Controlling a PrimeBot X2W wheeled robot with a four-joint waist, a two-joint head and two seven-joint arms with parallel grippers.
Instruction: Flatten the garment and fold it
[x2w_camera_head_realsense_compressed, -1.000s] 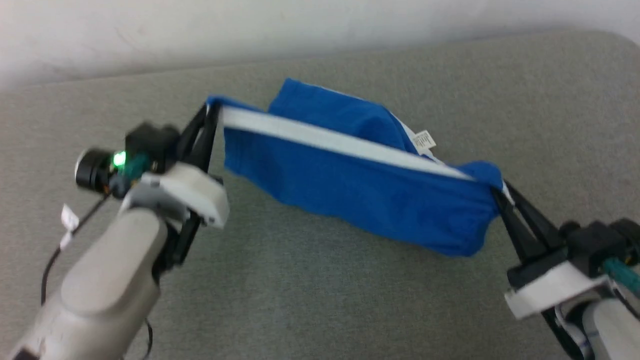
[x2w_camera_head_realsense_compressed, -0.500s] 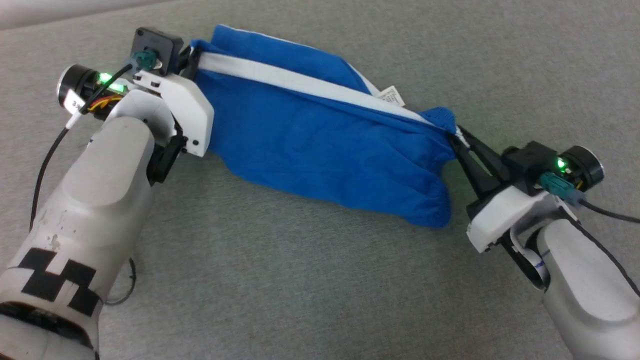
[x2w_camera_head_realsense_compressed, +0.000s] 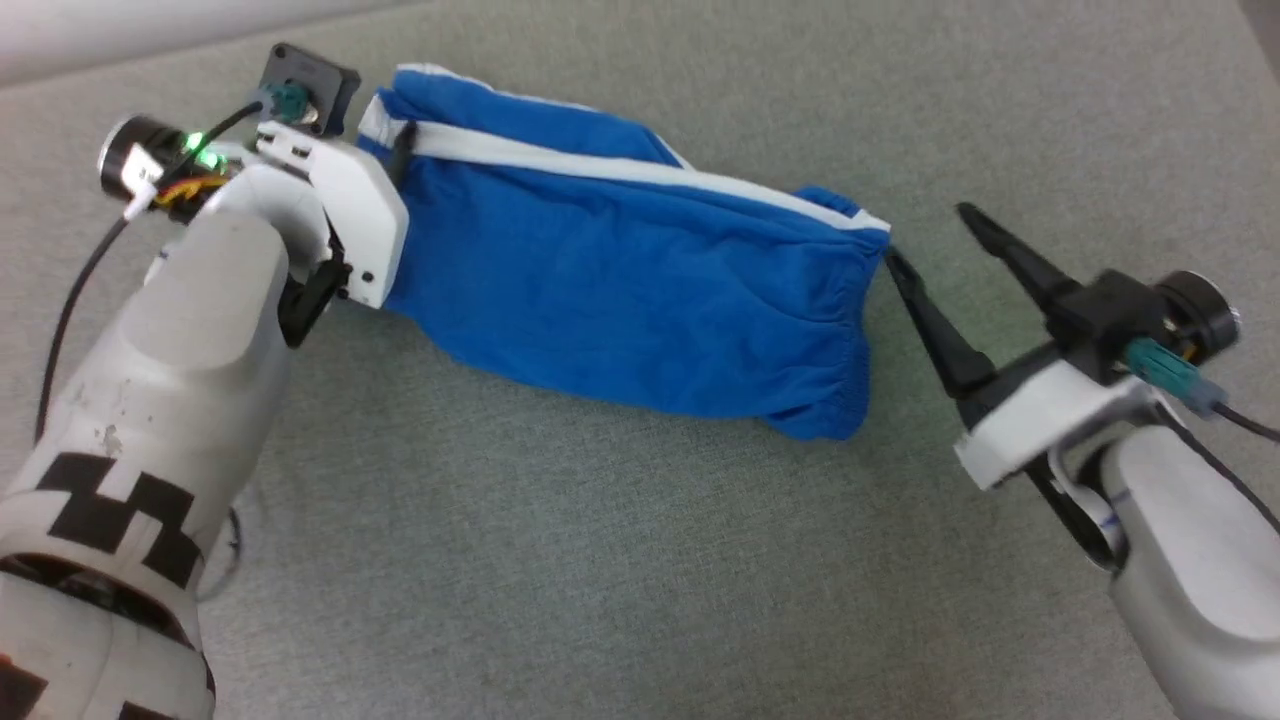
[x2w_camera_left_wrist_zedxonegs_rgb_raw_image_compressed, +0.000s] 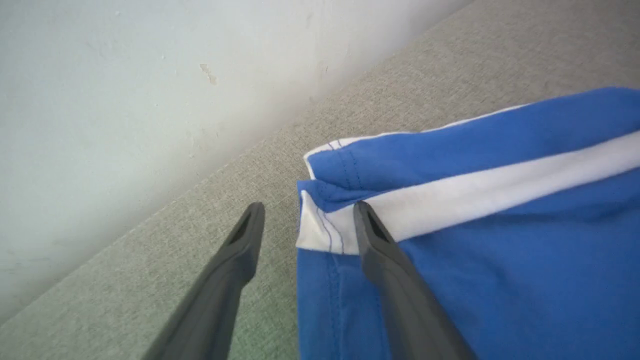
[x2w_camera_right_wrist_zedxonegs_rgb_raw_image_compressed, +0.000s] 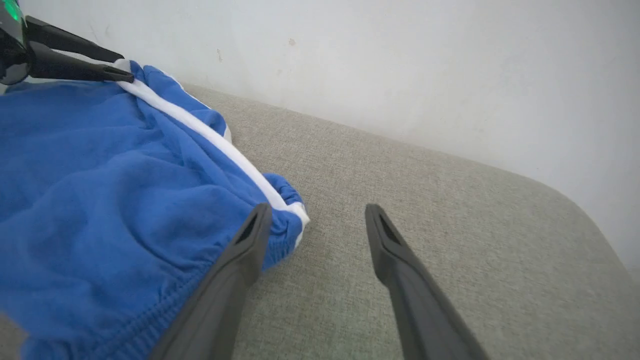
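The garment (x2w_camera_head_realsense_compressed: 620, 290) lies stretched out long on the grey fabric-covered table (x2w_camera_head_realsense_compressed: 600, 560), close to the white wall (x2w_camera_right_wrist_zedxonegs_rgb_raw_image_compressed: 400, 75). Its white stripe (x2w_camera_head_realsense_compressed: 620, 172) runs along the far edge from end to end. From where I stand, the two arms seem posted at opposite ends, having drawn the cloth lengthwise between them, which would explain why it lies so straight. The left gripper (x2w_camera_left_wrist_zedxonegs_rgb_raw_image_compressed: 306, 212) is at the hem end with its fingers (x2w_camera_left_wrist_zedxonegs_rgb_raw_image_compressed: 380, 250) spread. One finger lies over the white corner of the stripe and the other over bare table just beside the hem, so nothing is pinched. The right gripper (x2w_camera_right_wrist_zedxonegs_rgb_raw_image_compressed: 316, 209) is at the gathered edge (x2w_camera_head_realsense_compressed: 850, 340), its fingers (x2w_camera_right_wrist_zedxonegs_rgb_raw_image_compressed: 240, 260) likewise spread wide. The nearer finger sits just at the corner of the cloth and the other over bare table, holding nothing. The cloth is not quite flat: soft wrinkles cross the middle, and at the left corner a second layer of hem peeks out beyond the stripe. I'd judge the spreading nearly done and the fold not yet begun. The next grasp probably wants both layers at a corner, or only the top one will follow.
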